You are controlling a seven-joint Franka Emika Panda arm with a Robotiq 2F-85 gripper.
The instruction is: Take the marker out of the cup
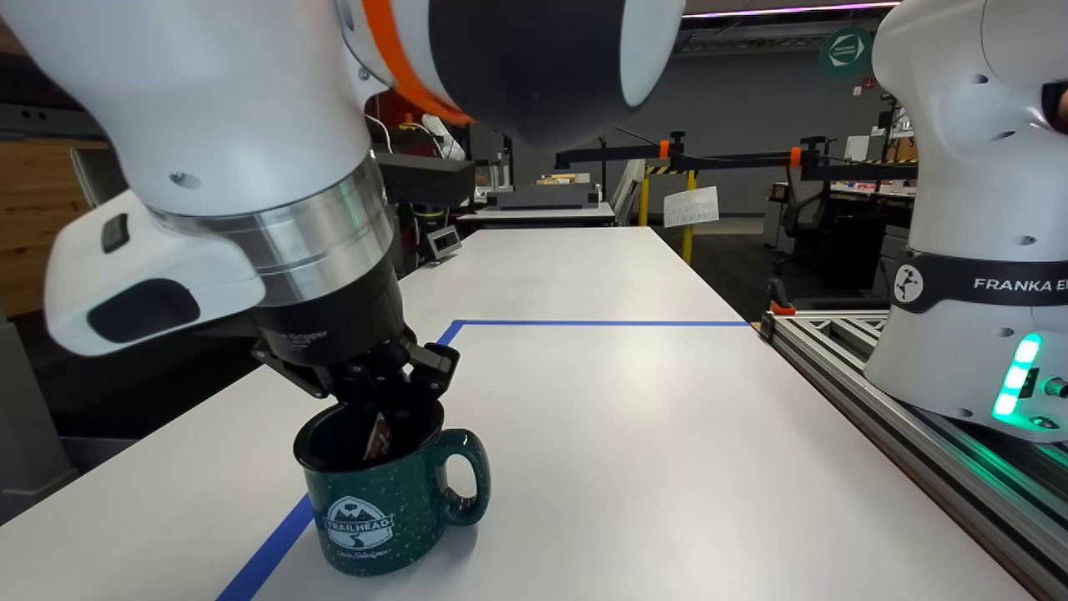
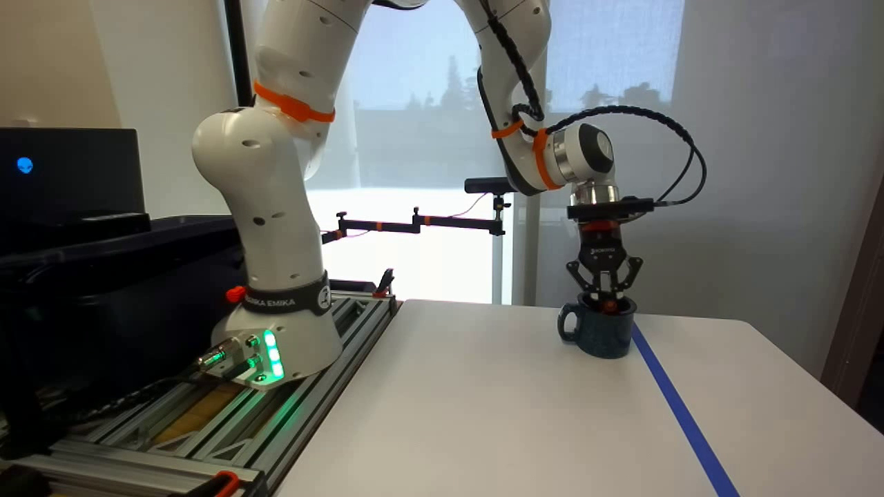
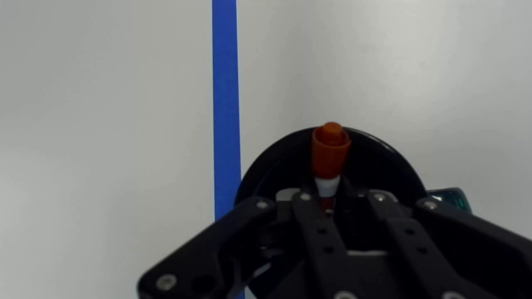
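Wrist view: the marker (image 3: 330, 160) is seen tilted inside the mouth of a speckled dark green mug (image 1: 375, 563), its red-orange cap at the rim. It is held by the hand (image 3: 330, 189), whose fingers are drawn narrow to either side of the white band below the cap; the pads are partly lost in shadow. The mug is stood upright on the white bench (image 2: 497, 414); in an exterior view it is placed near the far edge, closer to the far right corner than to the far left one. Just beside it, blue tape (image 2: 680, 407) is laid. The mug's handle (image 1: 483, 476) is turned toward the bench edge along which the robot base (image 2: 304, 345) is mounted on metal rails (image 2: 302, 417), and a pale TRAILHEAD emblem (image 1: 359, 524) is displayed on its front
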